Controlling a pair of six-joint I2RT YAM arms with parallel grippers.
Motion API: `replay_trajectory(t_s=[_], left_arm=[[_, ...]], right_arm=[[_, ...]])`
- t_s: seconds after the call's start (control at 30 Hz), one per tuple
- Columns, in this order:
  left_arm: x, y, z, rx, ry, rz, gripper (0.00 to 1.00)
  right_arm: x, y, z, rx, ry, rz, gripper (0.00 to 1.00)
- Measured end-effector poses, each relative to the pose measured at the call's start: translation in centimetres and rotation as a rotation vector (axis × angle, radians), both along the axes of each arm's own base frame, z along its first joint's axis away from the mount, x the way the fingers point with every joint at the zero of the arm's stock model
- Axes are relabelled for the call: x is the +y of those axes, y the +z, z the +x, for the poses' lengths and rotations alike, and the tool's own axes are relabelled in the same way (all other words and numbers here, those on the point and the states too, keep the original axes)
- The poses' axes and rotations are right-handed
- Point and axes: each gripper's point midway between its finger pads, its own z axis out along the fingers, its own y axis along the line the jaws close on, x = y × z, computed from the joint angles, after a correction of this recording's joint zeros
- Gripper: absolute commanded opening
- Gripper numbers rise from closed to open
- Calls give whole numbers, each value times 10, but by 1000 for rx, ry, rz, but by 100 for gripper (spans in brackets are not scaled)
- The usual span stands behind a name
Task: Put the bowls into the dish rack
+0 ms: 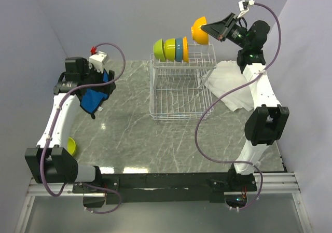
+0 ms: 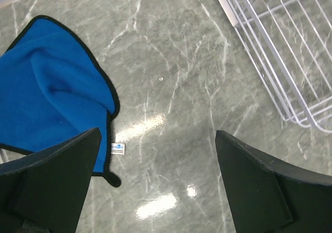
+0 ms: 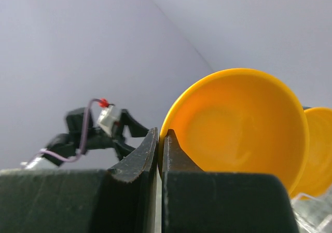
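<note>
Right hand (image 3: 160, 137): clenched on the rim of the orange bowl (image 3: 238, 124), which hangs on edge in the air.
Bowl's place: above the far right end of the dish rack (image 1: 179, 90), beside four slotted bowls (image 1: 170, 49).
Doing it well: I'd lower it upright into the free slot and release only once the wires hold it.
Left hand (image 2: 156, 134): released, over the tabletop (image 2: 171, 62).
Left to load: green bowl (image 1: 71, 147) at the near left edge.
</note>
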Motion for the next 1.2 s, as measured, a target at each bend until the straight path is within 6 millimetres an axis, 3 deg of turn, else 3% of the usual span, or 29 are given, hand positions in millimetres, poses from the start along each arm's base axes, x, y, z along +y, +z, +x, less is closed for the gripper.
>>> replay_trajectory(t_s=[0.13, 0.4, 0.67, 0.93, 1.2], left_arm=[[0, 0, 9, 23, -39, 29, 99], [9, -13, 19, 111, -53, 103, 99], [24, 17, 35, 120, -34, 190, 99], [29, 16, 31, 149, -14, 207, 100], [31, 7, 28, 174, -6, 214, 99]], right_arm=[[-3, -8, 12, 53, 31, 81, 0], [-5, -47, 39, 187, 73, 186, 0], [-12, -74, 59, 260, 79, 244, 0], [-12, -97, 72, 322, 80, 270, 0], [-6, -115, 71, 371, 84, 287, 0]])
